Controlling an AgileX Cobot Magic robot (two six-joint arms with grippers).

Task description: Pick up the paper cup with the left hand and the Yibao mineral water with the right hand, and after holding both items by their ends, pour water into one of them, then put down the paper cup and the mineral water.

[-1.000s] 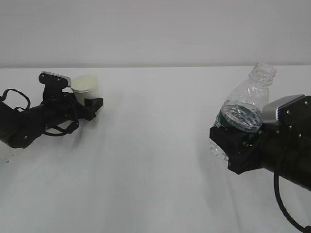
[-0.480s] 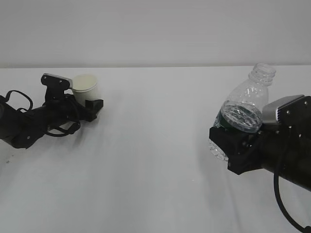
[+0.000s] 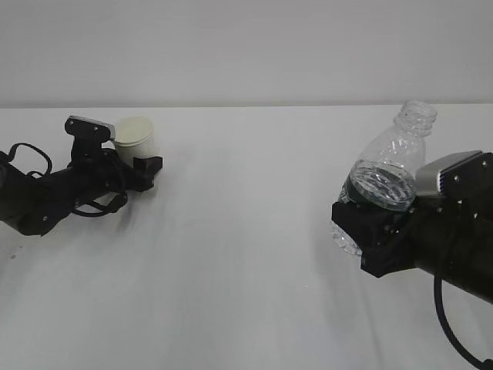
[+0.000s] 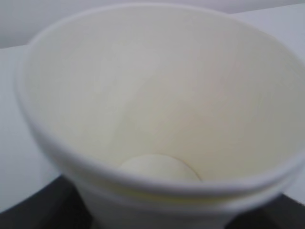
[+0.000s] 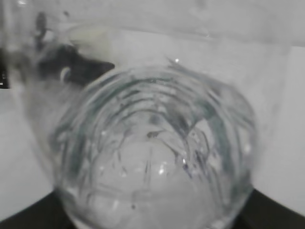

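With the right hand (image 3: 368, 235) clamped on the tilted bottle (image 3: 389, 176), the left hand (image 3: 127, 158) brackets the cup (image 3: 137, 139), grip unclear; next likely lifting the cup.

White table (image 3: 246, 254) fills lower view, surface plain, faintly glossy. Pale grey wall (image 3: 246, 46) behind, meeting table's far edge along straight horizontal line. Soft shadows on tabletop.
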